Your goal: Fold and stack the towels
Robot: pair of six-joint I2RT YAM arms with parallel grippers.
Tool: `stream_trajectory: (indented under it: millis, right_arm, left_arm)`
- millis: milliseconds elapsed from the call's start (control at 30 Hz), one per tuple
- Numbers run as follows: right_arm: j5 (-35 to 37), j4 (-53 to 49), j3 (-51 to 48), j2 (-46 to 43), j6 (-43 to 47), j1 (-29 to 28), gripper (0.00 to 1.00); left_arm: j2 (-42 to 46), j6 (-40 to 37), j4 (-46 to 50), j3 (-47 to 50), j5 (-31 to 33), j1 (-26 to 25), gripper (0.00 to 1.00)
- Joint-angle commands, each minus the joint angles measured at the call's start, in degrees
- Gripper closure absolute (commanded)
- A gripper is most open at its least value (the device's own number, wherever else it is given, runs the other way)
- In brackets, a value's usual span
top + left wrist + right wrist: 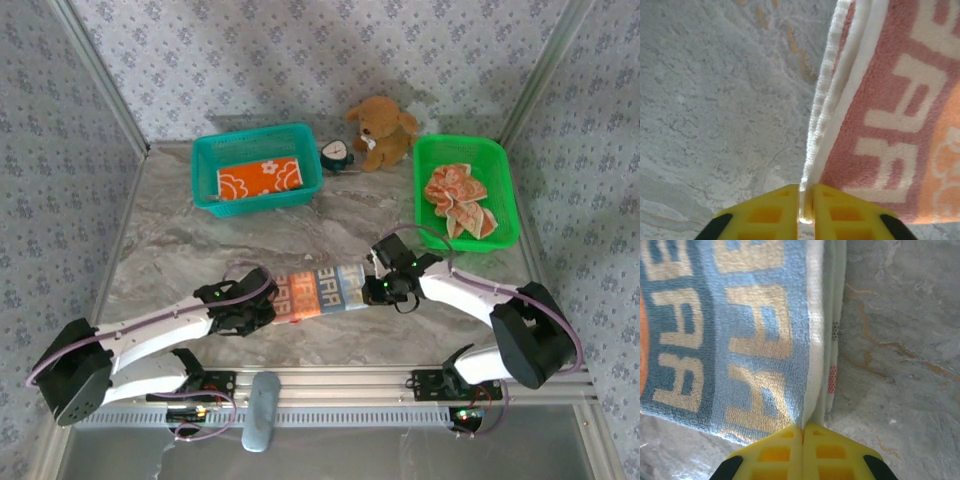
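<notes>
A folded towel with lettering lies flat on the marble table between my two grippers. My left gripper is at its left end. In the left wrist view the yellow fingers stand a sliver apart with the towel's white hem between them at the gripper's tip. My right gripper is at the towel's right end, and its jaws pinch the white edge of the blue lettered towel. An orange flowered towel lies folded in the teal basket. Crumpled towels sit in the green basket.
The teal basket stands at the back left and the green basket at the back right. A brown plush toy and a small round clock sit between them. A grey handle lies on the front rail.
</notes>
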State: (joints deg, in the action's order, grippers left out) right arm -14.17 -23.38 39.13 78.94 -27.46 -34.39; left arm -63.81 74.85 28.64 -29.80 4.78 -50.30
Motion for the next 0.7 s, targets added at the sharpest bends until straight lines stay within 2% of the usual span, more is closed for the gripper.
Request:
stream_trajectory:
  millis: [0, 33, 67, 200, 333, 400, 667]
  right_arm:
    - [1.38, -0.24, 0.61, -0.3, 0.17, -0.23, 0.75]
    - [1.72, -0.64, 0.94, -0.66, 0.34, -0.23, 0.71]
    - [2.14, -1.09, 1.35, -0.95, 0.52, -0.24, 0.69]
    - [4.58, -2.6, 3.65, -2.32, 1.09, -0.74, 0.66]
    - [6.35, -2.36, 6.23, -1.55, 1.7, -2.57, 0.67]
    - [6.66, -1.63, 7.25, -0.13, 2.09, -3.67, 0.68]
    - [6.92, 1.87, 9.99, 6.61, 4.6, -6.98, 0.7]
  left_arm:
    - [0.49, 1.42, 1.79, -0.53, 1.12, -0.32, 0.62]
    - [1.06, 1.19, 2.83, -1.02, 1.82, -0.23, 0.53]
    - [1.49, 0.94, 3.49, -1.44, 2.37, -0.16, 0.51]
    - [3.79, -1.25, 4.07, -1.94, 2.78, 2.0, 0.5]
    - [4.4, -3.99, -0.64, -1.49, 1.62, 5.1, 0.49]
    - [3.69, -4.44, -3.16, -1.4, 1.6, 5.68, 0.45]
    - [-2.25, -4.8, -12.16, -0.95, 0.66, 5.95, 0.45]
